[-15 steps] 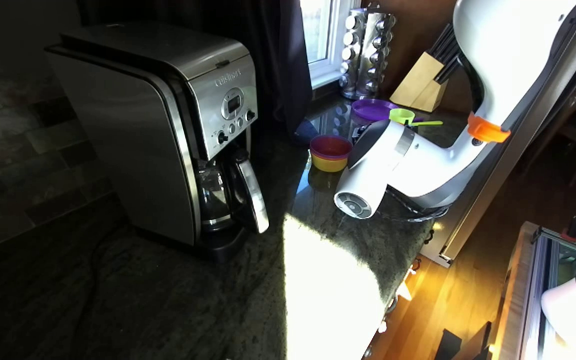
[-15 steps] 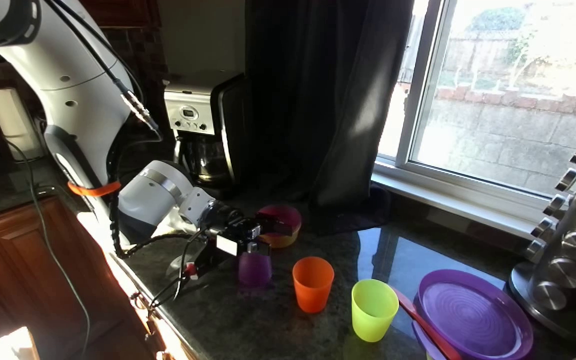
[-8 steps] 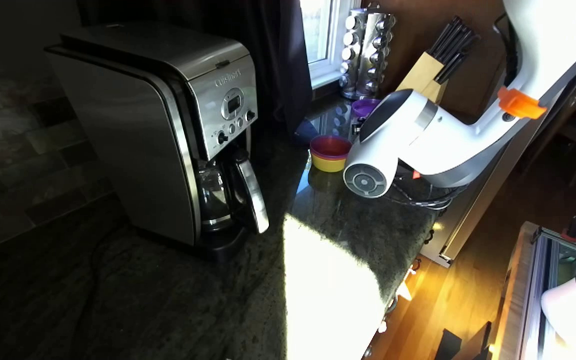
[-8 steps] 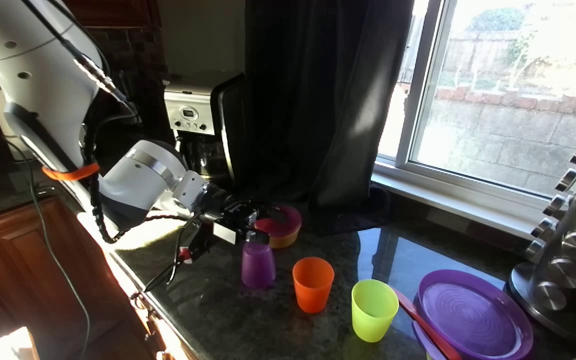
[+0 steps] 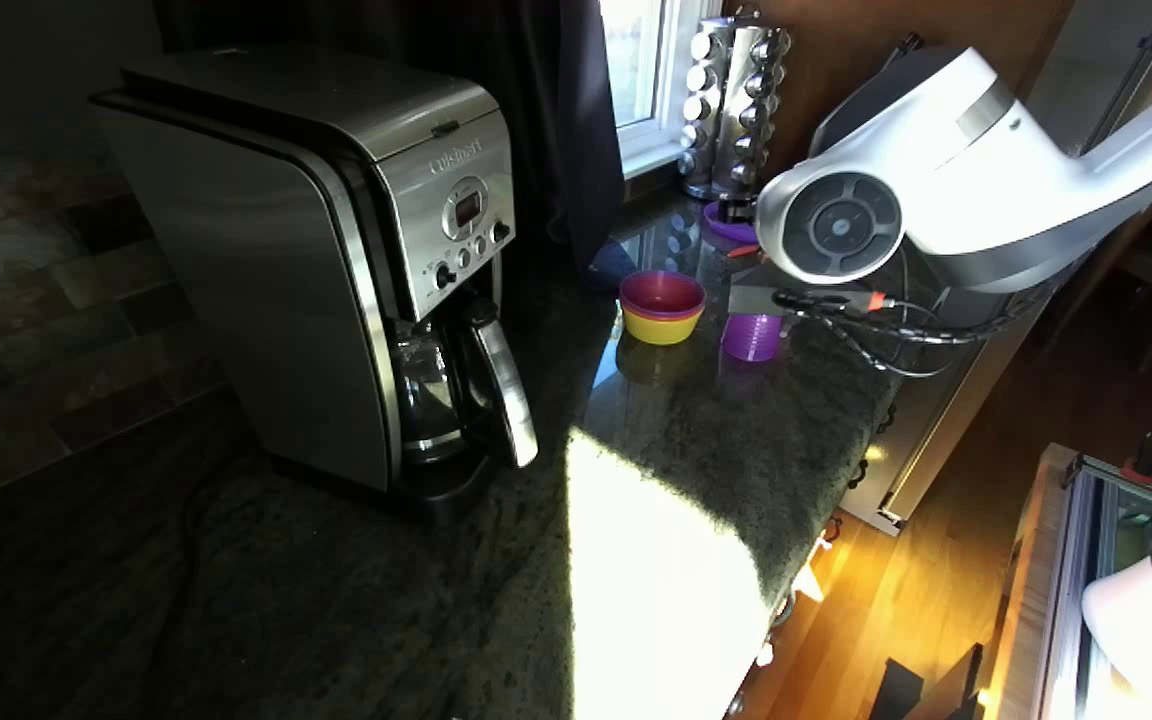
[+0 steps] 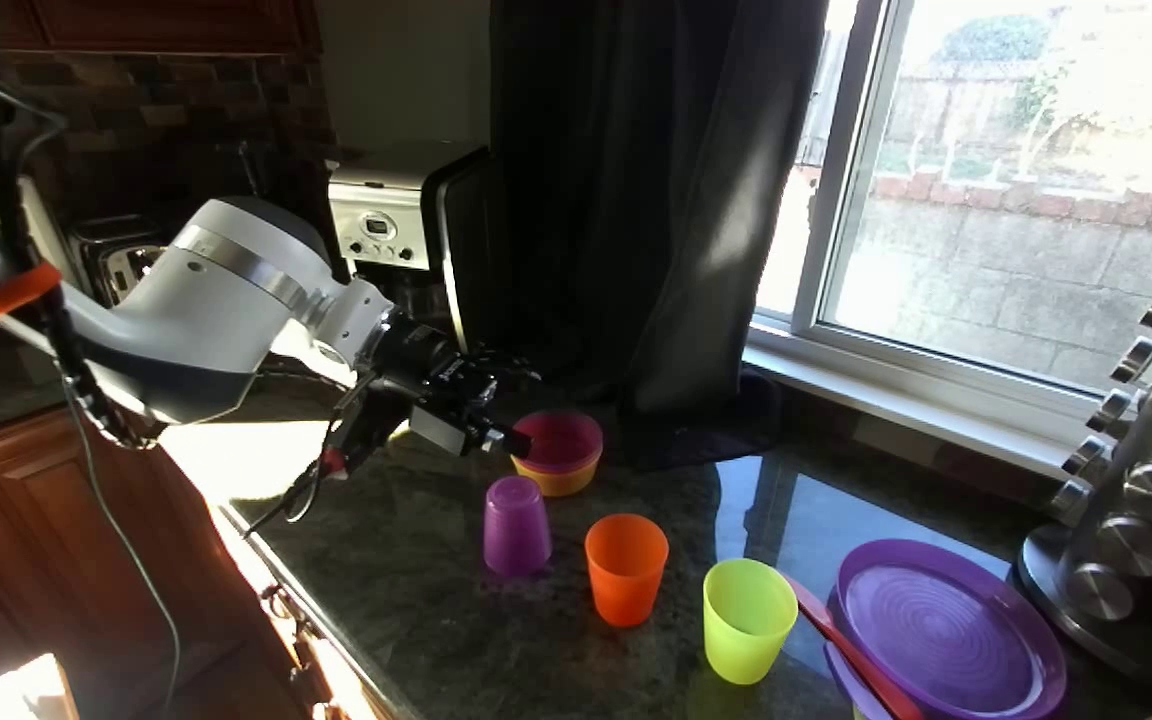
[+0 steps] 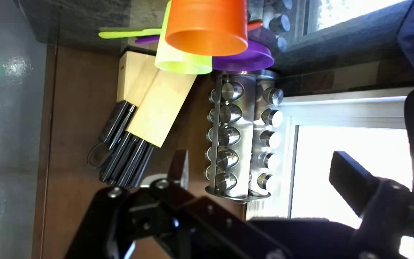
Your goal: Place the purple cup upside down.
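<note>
Aloft, the pincer (image 7: 259,163) stands spread, apart from the purple cup (image 6: 517,532) inverted on the table (image 6: 456,640) near the orange cup (image 6: 626,575).

- Orange cup (image 6: 626,575), mouth up on the dark countertop (image 6: 506,645) in an exterior view.
- Green cup (image 6: 748,630), also mouth up, just right of it and nearer.
- Purple plate (image 6: 951,630), farther right, a red utensil (image 6: 871,660) lying along its left edge.
- Stacked bowls (image 6: 568,462), left of the orange cup and farther, yellow lowest (the top one is magenta).
- Coffee maker (image 5: 286,270) at the left in both exterior views, its carafe (image 5: 426,390) under the control panel (image 5: 458,220).
- Dark curtain (image 6: 626,200), hanging left of the window (image 6: 996,250).
- Spice rack (image 6: 1131,500), just right of the plate.
- Knife block (image 7: 158,99) in the wrist view, black handles (image 7: 124,160) showing.
</note>
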